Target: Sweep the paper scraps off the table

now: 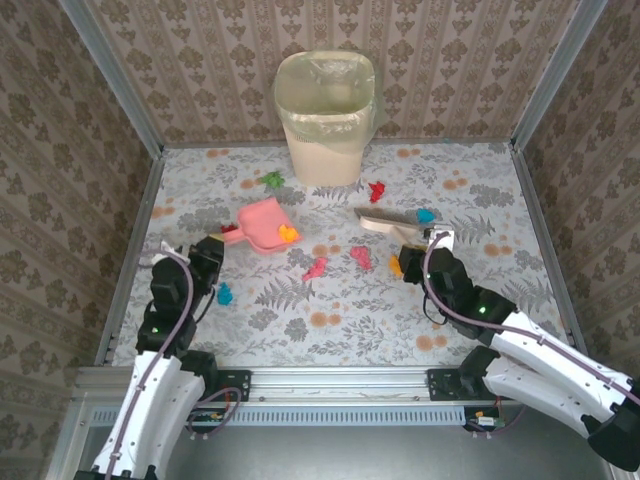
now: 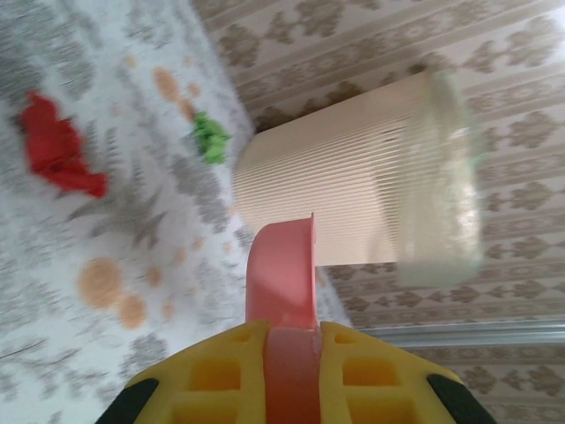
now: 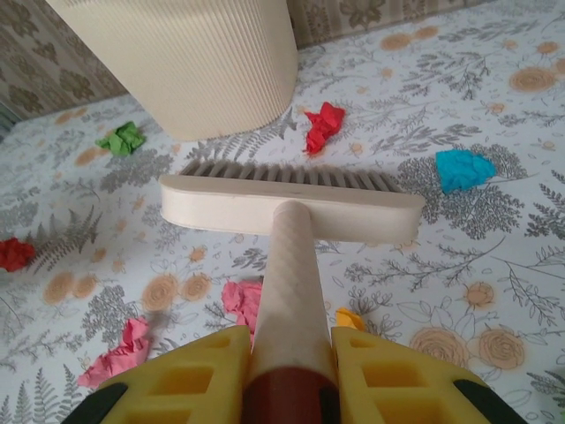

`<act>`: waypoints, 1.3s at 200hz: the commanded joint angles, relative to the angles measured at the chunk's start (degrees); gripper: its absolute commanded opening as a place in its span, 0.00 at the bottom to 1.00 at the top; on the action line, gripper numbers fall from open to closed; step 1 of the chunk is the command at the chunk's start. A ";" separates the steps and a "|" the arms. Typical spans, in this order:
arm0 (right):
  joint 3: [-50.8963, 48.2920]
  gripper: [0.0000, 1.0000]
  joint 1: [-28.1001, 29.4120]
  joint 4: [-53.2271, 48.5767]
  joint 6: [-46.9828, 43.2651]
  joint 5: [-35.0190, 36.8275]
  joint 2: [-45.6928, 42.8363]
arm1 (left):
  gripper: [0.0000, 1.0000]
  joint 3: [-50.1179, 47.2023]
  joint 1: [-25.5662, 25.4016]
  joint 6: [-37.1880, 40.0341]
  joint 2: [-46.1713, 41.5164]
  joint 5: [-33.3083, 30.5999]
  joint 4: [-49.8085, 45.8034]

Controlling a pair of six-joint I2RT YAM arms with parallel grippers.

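The brush handle [image 3: 291, 265] partly hides one pink paper scrap [image 3: 238, 302].

Bright, soft and even from overhead in the top external view, with only faint short shadows on the table [image 1: 340, 300] beside the bin [image 1: 325, 120]. Smeared by motion in the left wrist view, worst along the bin's lined rim and the wall [image 2: 371, 44] pattern. Crisp on the brush head [image 3: 291, 199] in the right wrist view, softer toward the near bottom edge.
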 commanded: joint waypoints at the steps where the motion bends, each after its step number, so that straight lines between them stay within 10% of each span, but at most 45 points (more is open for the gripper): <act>1: -2.20 0.00 -0.06 5.35 -1.30 3.29 -2.91 | 0.00 7.02 0.56 1.32 2.29 1.18 1.14; 158: -7.16 0.00 -0.14 11.24 -1.22 5.44 -1.10 | 0.00 60.45 0.84 8.68 49.66 4.78 4.57; 260: -7.29 0.00 -0.11 12.49 -2.36 4.48 -0.05 | 0.00 102.84 -3.43 34.86 83.67 12.67 -0.88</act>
